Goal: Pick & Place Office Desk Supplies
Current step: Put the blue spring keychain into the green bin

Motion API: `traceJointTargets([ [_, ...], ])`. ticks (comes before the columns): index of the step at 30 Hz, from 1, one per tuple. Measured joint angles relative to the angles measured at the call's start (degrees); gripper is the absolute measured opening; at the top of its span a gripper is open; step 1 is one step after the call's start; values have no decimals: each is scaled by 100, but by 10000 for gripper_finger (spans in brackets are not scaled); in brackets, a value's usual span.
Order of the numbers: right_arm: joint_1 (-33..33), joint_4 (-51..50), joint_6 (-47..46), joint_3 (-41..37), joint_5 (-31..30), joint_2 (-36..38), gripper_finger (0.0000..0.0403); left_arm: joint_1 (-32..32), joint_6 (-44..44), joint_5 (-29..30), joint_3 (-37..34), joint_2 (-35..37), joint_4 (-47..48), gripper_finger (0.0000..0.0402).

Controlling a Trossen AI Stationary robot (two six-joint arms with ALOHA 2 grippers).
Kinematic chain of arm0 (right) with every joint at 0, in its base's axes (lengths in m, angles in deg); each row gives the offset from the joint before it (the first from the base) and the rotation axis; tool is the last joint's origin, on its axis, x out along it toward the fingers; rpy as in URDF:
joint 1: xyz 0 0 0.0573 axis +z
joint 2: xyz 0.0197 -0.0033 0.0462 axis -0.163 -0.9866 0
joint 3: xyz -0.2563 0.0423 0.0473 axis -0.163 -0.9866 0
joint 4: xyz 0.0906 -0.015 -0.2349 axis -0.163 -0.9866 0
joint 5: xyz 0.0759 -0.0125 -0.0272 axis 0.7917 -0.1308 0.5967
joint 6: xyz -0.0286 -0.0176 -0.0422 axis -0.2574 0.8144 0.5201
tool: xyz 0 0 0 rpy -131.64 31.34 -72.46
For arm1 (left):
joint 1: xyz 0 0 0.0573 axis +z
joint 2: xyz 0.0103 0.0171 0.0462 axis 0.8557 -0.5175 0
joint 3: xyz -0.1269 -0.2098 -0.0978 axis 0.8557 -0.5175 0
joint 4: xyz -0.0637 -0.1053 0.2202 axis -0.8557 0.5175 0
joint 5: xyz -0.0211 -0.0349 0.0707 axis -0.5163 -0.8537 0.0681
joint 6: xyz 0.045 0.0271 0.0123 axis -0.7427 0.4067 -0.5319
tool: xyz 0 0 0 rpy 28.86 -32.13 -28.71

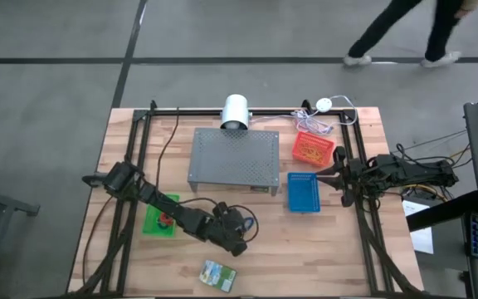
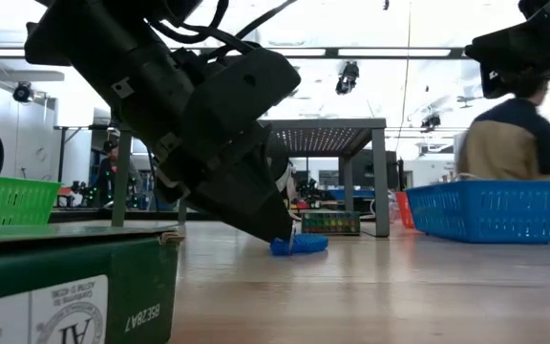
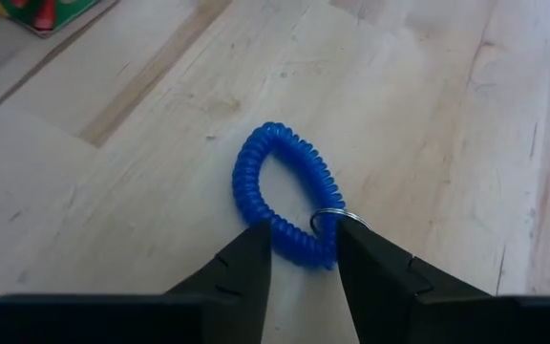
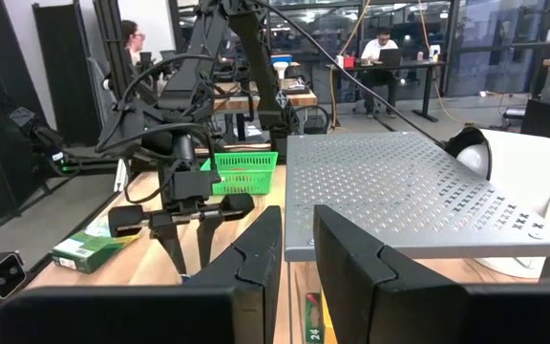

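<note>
Left gripper (image 3: 304, 250) astride blue coil band (image 3: 285, 204) (on tabletop)

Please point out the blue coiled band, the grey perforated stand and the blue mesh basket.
Blue coiled plastic band (image 3: 256, 167): left wrist view, upper coil.
Grey perforated metal stand (image 1: 234, 156): high view, top plate centre.
Blue plastic mesh basket (image 1: 303, 193): high view, floor.

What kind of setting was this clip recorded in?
Most likely a robotics lab or shared workshop. Two dark robot arms work over a light wooden table bearing a grey perforated metal stand and a blue plastic mesh basket. Beyond it, the right wrist view shows a person seated at a desk.
</note>
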Motion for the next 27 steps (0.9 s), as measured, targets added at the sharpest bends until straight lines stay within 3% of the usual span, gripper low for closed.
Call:
traceJointTargets([
  [11,2,0,0,-2,0,-2,63,11,178,-295,123,0,417,126],
  [27,2,0,0,0,0,-2,63,33,432,-299,199,0,674,79],
])
